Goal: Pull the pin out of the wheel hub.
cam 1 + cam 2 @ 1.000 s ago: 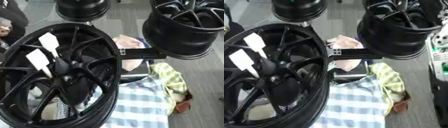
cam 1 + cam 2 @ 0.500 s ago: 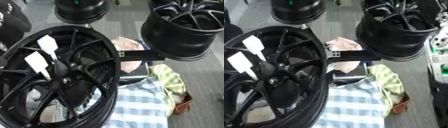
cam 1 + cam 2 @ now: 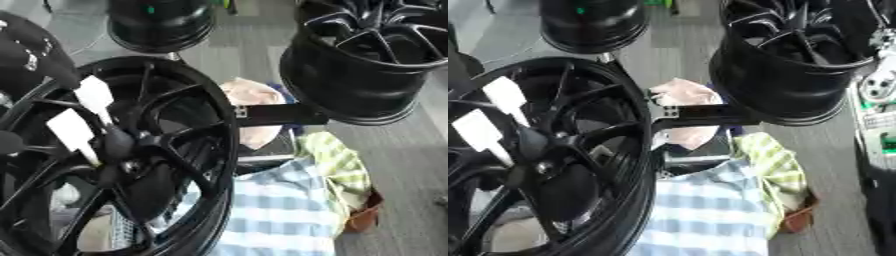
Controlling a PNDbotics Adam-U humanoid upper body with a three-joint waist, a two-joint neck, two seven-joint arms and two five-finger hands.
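the big black wheel hub (image 3: 166,145) is filling the near left, leaning with its spokes facing up. two white-tabbed pins are sticking out of its centre, one tab (image 3: 72,131) sitting nearer and the other tab (image 3: 94,96) just beyond it, each running down on a white stem towards the middle of the hub. the pins are looking stiff and light, the flat tabs thin and likely slippery, so pinching a tab low across its faces and drawing it along the stem is probably working best. right of the hub a checked cloth (image 3: 280,210) and a yellow-green cloth (image 3: 337,165) are lying. beyond the hub's upper left rim a dark shape, seemingly the left hand (image 3: 31,55), is hovering; i cannot tell its state. the right hand is not showing. further off, two more wheels (image 3: 162,22) (image 3: 367,65) are standing, making three wheels.
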